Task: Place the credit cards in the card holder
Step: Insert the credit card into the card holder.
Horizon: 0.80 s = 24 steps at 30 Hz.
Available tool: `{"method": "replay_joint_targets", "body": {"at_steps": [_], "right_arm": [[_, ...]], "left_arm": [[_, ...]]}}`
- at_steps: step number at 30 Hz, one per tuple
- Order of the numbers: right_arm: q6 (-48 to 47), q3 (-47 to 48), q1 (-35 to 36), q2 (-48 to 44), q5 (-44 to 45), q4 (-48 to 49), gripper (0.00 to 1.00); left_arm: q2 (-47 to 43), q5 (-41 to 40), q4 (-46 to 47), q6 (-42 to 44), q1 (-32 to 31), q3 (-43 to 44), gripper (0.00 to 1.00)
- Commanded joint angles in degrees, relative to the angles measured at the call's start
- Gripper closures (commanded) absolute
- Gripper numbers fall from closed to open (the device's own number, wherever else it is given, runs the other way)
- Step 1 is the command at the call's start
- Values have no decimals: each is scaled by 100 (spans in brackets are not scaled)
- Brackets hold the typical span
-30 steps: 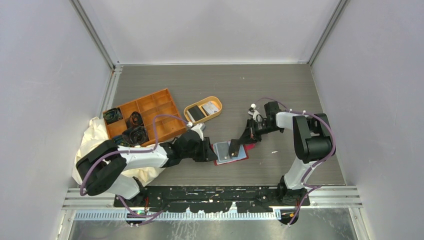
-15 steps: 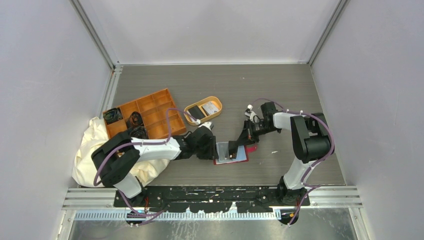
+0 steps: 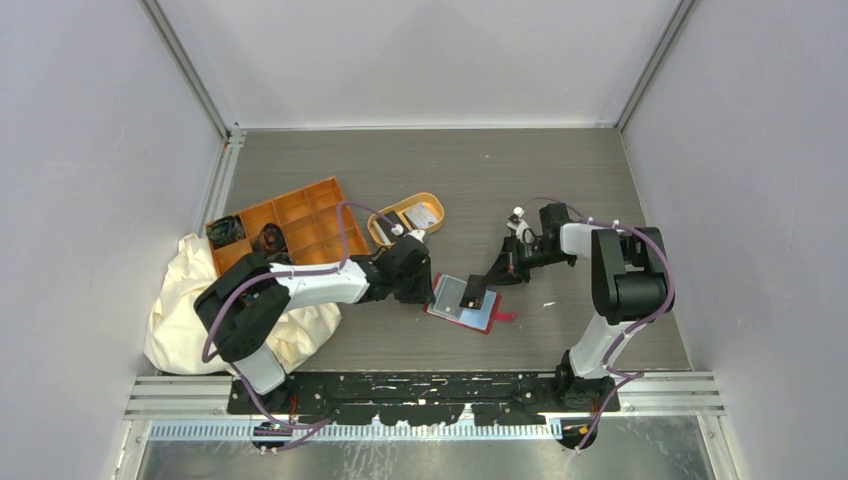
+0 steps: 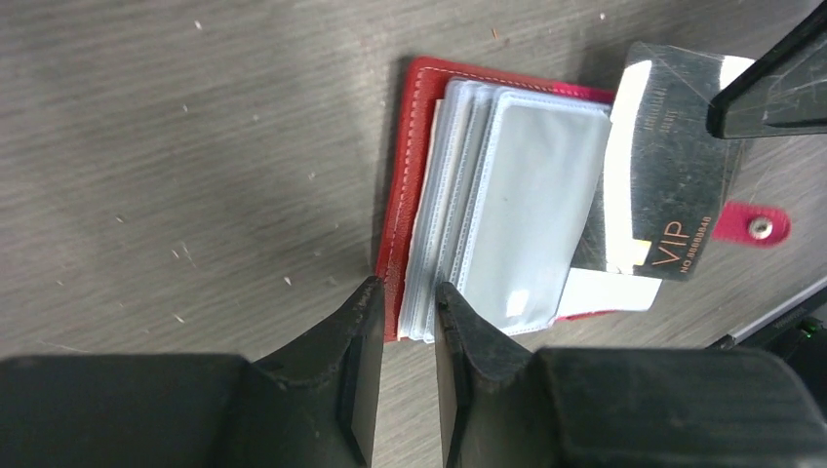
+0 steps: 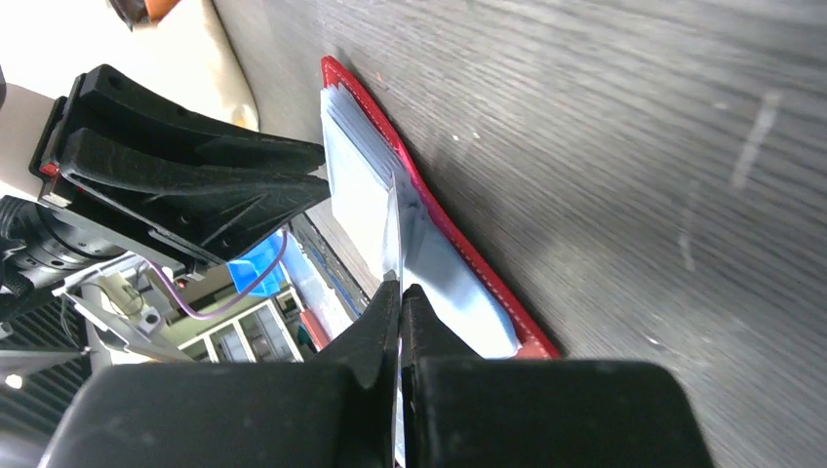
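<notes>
Left wrist, card [image 4: 668, 166] over holder [image 4: 400, 185], perhaps touching

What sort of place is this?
Most likely a robotics test cell: a black-and-white left arm and right arm bolted to a metal rail at a grey wood-grain table, closed in by plain pale walls, with props like a small red folding card holder and an orange plastic compartment tray.

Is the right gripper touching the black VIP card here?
Touching. In the right wrist view the right gripper has its fingertips closed on the thin edge of the black VIP card, which it holds over the open red card holder.
</notes>
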Motion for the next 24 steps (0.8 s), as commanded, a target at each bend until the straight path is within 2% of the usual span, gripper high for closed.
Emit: {"method": "replay_joint_targets", "body": {"at_steps": [1,15,24], "right_arm": [[-70,-55,-175,-254,171,-29,98],[702,-495,-239,-587,-26,1313,99],[671,-614,-237,-595,19,1166,99]], "left_arm": [[220,-194,-414,406,140,228,74],[-14,418,45,497,139,105,71],[51,613,222,398,146,61,71]]}}
